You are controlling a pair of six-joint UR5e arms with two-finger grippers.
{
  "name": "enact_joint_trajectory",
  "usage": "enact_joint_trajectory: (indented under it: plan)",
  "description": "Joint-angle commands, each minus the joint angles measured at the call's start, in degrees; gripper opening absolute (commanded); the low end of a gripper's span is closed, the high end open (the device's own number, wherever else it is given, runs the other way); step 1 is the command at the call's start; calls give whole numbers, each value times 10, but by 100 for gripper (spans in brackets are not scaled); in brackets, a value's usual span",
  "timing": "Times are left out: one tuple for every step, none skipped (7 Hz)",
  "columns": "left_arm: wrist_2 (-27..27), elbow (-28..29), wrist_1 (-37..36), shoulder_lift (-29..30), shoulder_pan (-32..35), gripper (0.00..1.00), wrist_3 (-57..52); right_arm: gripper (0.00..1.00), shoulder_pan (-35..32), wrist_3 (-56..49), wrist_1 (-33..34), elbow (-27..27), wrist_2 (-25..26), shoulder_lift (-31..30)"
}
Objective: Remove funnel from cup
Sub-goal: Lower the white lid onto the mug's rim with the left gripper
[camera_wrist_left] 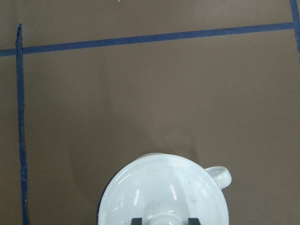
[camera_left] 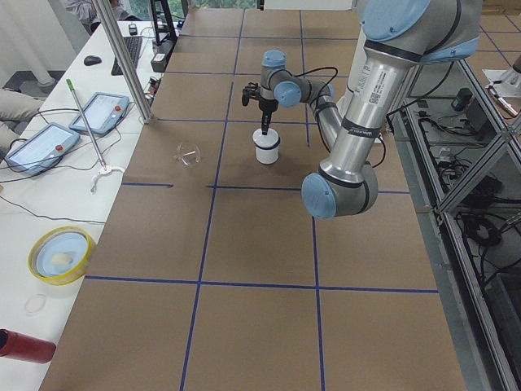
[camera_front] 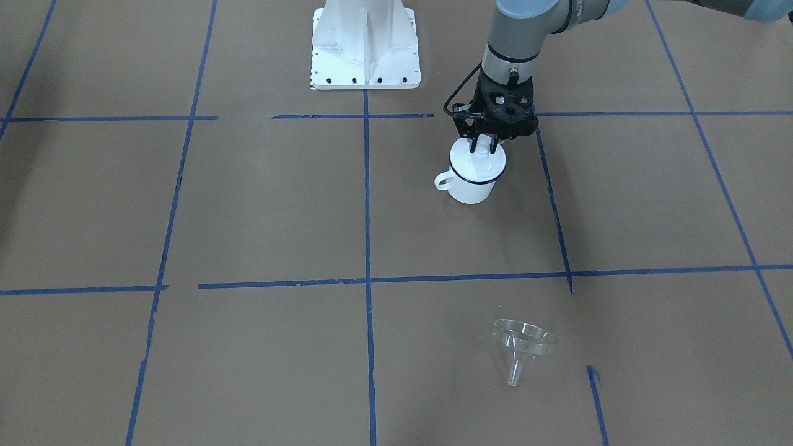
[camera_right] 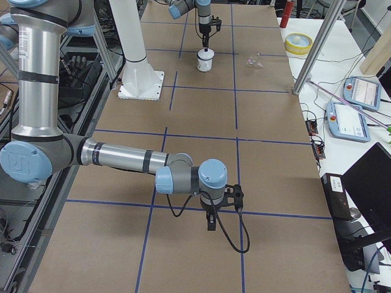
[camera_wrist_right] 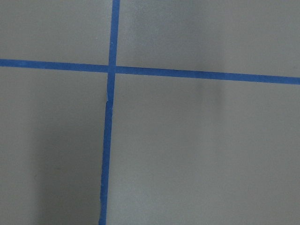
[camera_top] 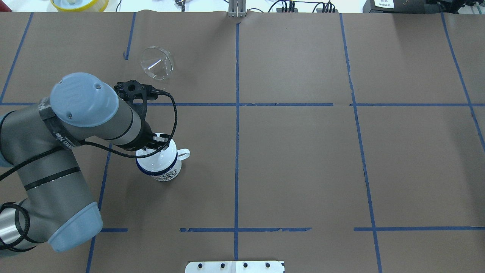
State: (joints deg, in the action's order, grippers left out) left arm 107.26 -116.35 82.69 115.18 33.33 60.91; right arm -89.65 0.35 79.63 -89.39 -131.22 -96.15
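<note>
The clear funnel (camera_front: 523,341) lies on its side on the brown table, well away from the cup; it also shows in the overhead view (camera_top: 157,62). The white enamel cup (camera_front: 471,191) with its dark-blue rim stands upright, and a flat white lid (camera_front: 480,164) with a knob sits on it. My left gripper (camera_front: 481,147) points straight down over the cup, its fingertips (camera_wrist_left: 136,220) on either side of the lid's knob and closed on it. The cup's handle (camera_wrist_left: 220,176) points to the side. My right gripper (camera_right: 211,224) hangs low over bare table far from both; I cannot tell whether it is open or shut.
The white robot base (camera_front: 365,49) stands at the table's robot side. A yellow bowl (camera_left: 61,252), a red can (camera_left: 24,346) and tablets (camera_left: 41,147) lie on the white side bench past the table's far edge. Blue tape lines cross the brown table.
</note>
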Motion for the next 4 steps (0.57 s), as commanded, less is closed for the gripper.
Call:
enact_joint_trajectory:
  plan:
    - [0, -3, 3, -1, -1, 0, -3, 100, 0, 0, 0, 0, 0, 0]
    - [0, -9, 3, -1, 0, 0, -4, 100, 0, 0, 0, 0, 0, 0]
    - [0, -11, 3, -1, -1, 0, -4, 100, 0, 0, 0, 0, 0, 0]
    - [0, -12, 3, -1, -2, 0, -4, 100, 0, 0, 0, 0, 0, 0]
